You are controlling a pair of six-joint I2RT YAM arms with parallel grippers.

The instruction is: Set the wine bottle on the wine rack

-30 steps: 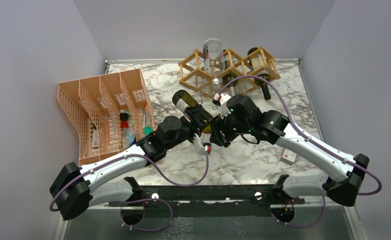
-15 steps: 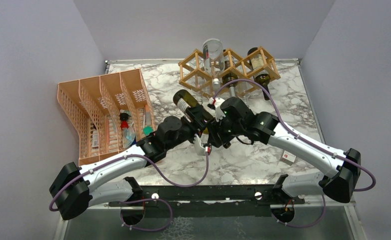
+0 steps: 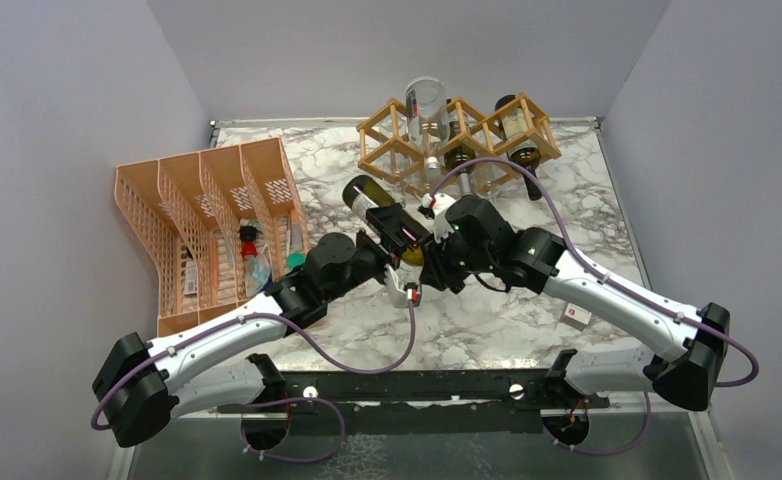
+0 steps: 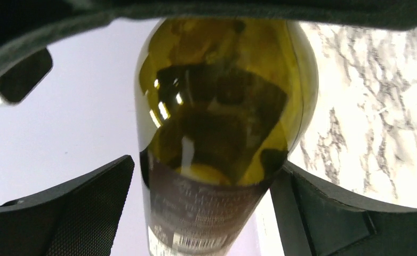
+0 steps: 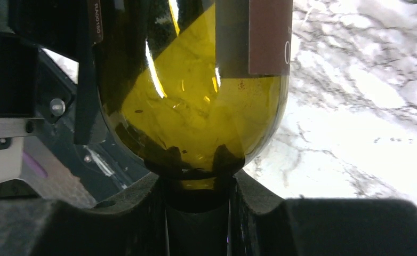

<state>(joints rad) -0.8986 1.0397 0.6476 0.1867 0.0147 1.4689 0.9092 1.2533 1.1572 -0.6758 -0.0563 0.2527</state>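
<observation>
The wine bottle [image 3: 377, 205] hangs tilted over the table [image 3: 487, 315], near the wine rack [image 3: 385, 153]; the left gripper [image 4: 206, 213] is open around its body and the right gripper [image 5: 198, 208] pinches its neck

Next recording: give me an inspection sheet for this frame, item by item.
Surface: white marble-patterned tabletop with grey veins.
Job's things: green glass wine bottle held by the right arm, short of the light wooden lattice wine rack; rack holds one clear glass bottle and two dark bottles.
Clutter: orange plastic mesh organizer holding small items, left; small white card, right.
Grippers: left gripper jaws open around the bottle's body; right gripper jaws shut on its neck.
Cables: purple cables along both arms, one looping before the rack.
Surroundings: plain grey walls.
</observation>
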